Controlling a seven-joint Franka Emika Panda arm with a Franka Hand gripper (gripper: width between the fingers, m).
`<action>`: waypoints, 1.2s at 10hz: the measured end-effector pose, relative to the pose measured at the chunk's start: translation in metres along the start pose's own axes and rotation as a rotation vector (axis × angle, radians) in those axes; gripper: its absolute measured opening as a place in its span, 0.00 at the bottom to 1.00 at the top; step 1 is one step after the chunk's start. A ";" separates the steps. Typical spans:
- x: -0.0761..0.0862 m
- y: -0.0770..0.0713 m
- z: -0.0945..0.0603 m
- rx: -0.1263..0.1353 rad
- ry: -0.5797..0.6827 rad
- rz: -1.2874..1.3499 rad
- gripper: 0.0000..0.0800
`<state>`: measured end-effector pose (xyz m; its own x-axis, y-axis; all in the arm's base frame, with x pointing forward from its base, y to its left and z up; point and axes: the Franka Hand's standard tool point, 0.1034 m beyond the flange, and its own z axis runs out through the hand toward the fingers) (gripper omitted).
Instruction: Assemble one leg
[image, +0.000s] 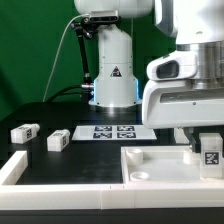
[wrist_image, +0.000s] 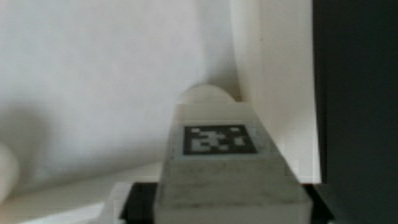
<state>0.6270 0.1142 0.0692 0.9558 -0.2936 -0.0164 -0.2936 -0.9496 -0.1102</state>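
Note:
My gripper (image: 209, 140) is shut on a leg (image: 211, 152), a stubby white block with a square tag facing the camera. It holds the leg upright over the near right corner of the large white tray-like piece (image: 150, 168). In the wrist view the leg (wrist_image: 217, 150) fills the middle between my dark fingers (wrist_image: 143, 203), and my gripper (wrist_image: 217, 206) is closed on its sides. The tray's white surface (wrist_image: 89, 100) lies below. I cannot tell whether the leg touches the tray. Two more legs (image: 25, 131) (image: 57, 141) lie on the black table at the exterior view's left.
The marker board (image: 110, 131) lies flat in the middle of the table, before the robot's base (image: 112, 85). A white raised rim (image: 20, 165) runs along the table's front left. A black cable hangs behind the base.

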 end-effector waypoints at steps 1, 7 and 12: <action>0.000 0.001 0.000 0.014 -0.005 0.122 0.36; -0.004 -0.001 0.002 0.054 -0.016 0.864 0.36; -0.004 -0.004 0.002 0.056 -0.031 1.312 0.36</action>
<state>0.6243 0.1197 0.0678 -0.0376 -0.9856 -0.1651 -0.9984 0.0440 -0.0355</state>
